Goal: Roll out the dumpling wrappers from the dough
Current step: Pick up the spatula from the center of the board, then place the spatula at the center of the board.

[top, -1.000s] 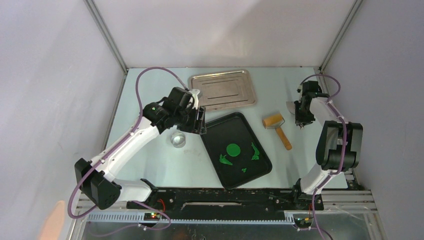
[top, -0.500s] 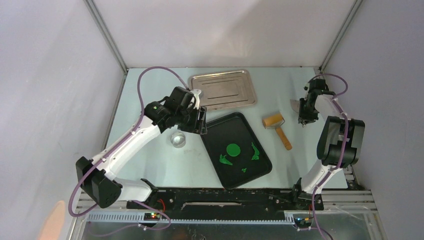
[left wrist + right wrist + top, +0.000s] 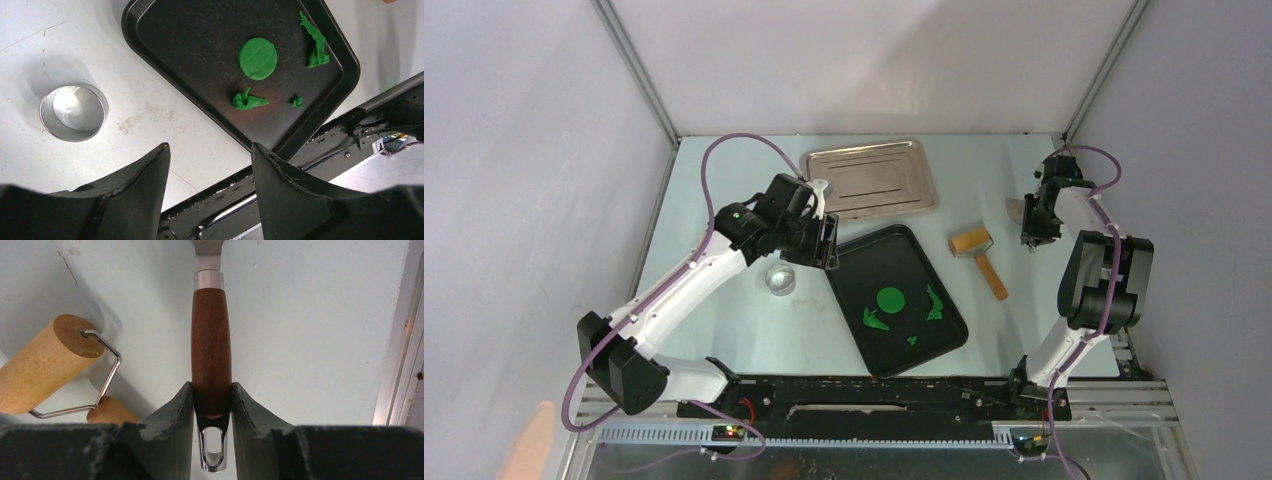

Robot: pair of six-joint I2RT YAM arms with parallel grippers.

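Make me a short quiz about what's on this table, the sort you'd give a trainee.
1. How many neat round green discs lie in the black tray?
2. True or false: the left fingers hold nothing.
3. The right fingers clamp: A, a green disc; B, a brown-handled tool; C, nothing.
Key: 1, one; 2, true; 3, B.

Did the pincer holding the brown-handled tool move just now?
Yes. The right pincer, shut on the spatula, has shifted a little right and farther back, away from the wooden roller, which stayed put.
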